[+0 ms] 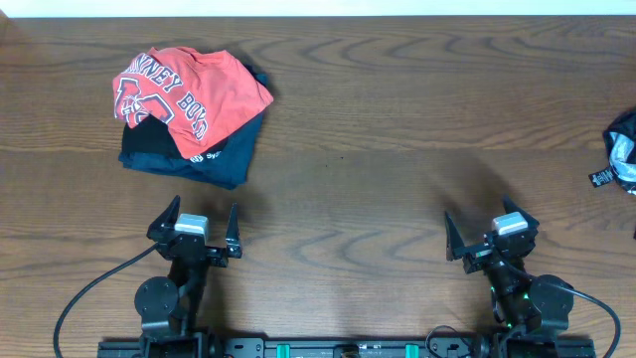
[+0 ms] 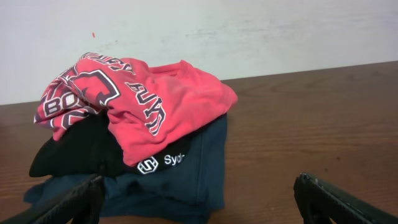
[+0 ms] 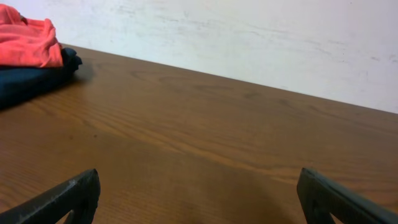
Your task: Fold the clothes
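The clothes, a crumpled black jersey (image 1: 623, 149) with white marks, lie at the table's far right edge and are mostly cut off by the frame. They show only in the overhead view. My left gripper (image 1: 202, 214) stands open near the front left, with nothing between its fingers. In the left wrist view it (image 2: 199, 186) faces the stacked garments just ahead of its tips. My right gripper (image 1: 480, 224) is open at the front right, well short of the jersey. Only bare wood lies in front of it (image 3: 199, 180).
A stack at the back left has a red T-shirt (image 1: 194, 94) with white lettering on top of a navy folded garment (image 1: 214, 159). A black piece (image 2: 81, 149) sits between them. The wooden table (image 1: 378, 149) ends at a white wall (image 3: 249, 37).
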